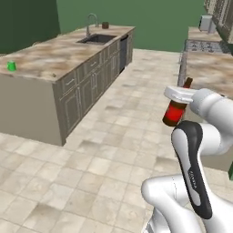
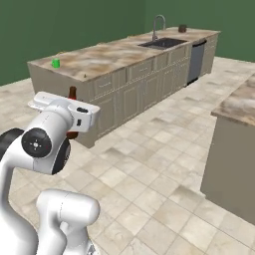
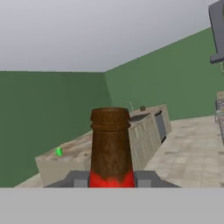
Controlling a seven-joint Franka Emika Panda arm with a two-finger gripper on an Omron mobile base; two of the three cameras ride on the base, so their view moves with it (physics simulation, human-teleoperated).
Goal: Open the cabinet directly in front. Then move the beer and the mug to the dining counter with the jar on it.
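My gripper point(image 1: 178, 96) is shut on the beer point(image 1: 175, 111), a dark brown bottle with a red label, held in the air above the tiled floor. In the hand view the beer's neck point(image 3: 110, 144) rises between the two fingers point(image 3: 76, 179). The bottle's top point(image 2: 72, 93) pokes out above the hand in the right base view. The green mug point(image 1: 11, 66) stands on the near left end of the dining counter point(image 1: 50, 54). The dark jar point(image 1: 105, 25) sits at the counter's far end, beyond the faucet point(image 1: 91, 20). The mug point(image 2: 56, 63) and jar point(image 2: 182, 29) are far from my gripper.
A dark sink point(image 1: 97, 39) lies in the island top. A short marble worktop point(image 1: 209, 68) with a stove runs along the right, under beige wall cabinet doors point(image 1: 221, 13). Open tiled floor point(image 1: 113, 136) lies between the island and me.
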